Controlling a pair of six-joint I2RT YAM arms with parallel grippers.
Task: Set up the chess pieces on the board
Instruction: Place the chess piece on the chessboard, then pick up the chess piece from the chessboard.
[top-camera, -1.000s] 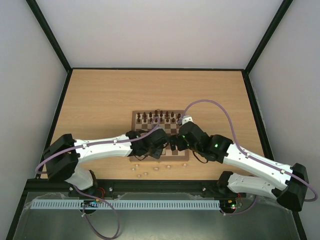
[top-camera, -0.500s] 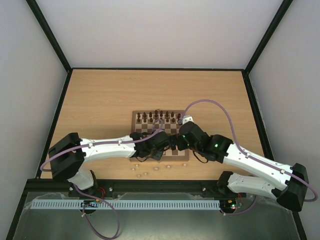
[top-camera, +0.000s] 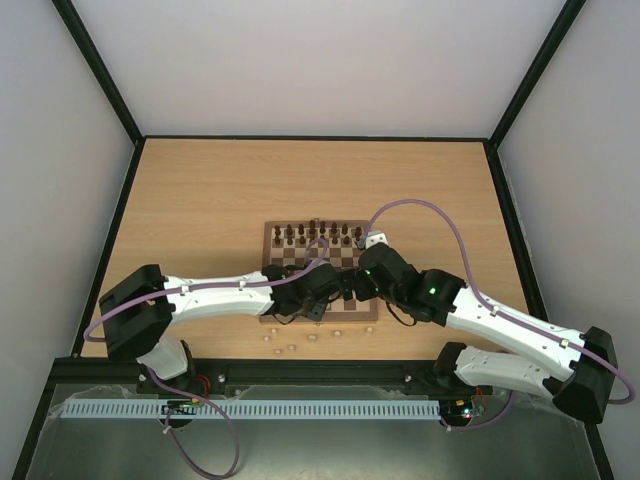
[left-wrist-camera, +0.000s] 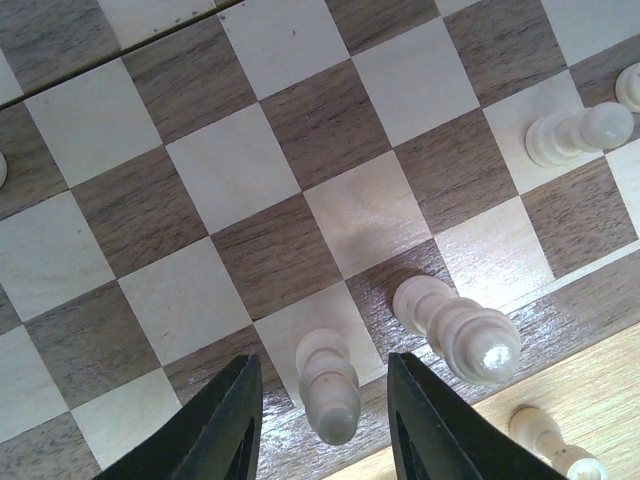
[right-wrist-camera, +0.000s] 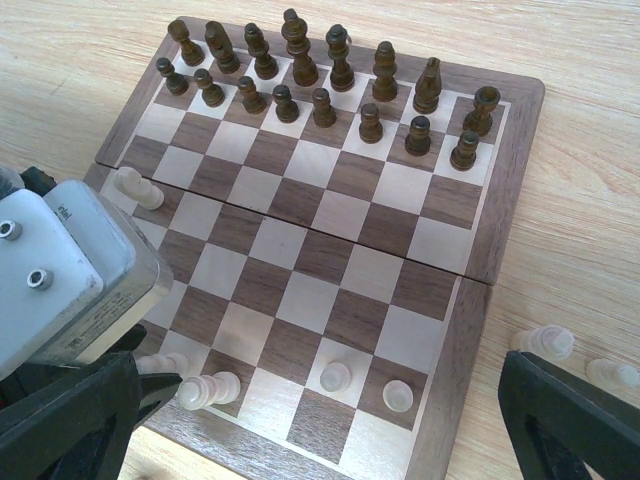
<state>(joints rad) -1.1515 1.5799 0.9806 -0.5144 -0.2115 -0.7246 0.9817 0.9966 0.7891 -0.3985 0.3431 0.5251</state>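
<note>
Left end effector (left-wrist-camera: 322, 370) released, clear either side of a pale pawn (left-wrist-camera: 328, 388) standing on the board's (left-wrist-camera: 250, 160) near row; right end effector (right-wrist-camera: 315, 415) spread wide, empty. Likely the tail of a placement: next, lift straight up without clipping the pawn, then fetch a loose pale piece (left-wrist-camera: 545, 442) from the bench (left-wrist-camera: 605, 395).

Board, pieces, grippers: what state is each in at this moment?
board: open flat on the table.
dark pieces: upright, two full rows at the far edge.
pale pieces: some standing on the board, others off it on the table.
left gripper: open, astride a standing pale piece, not touching it.
right gripper: open, holding nothing.
</note>
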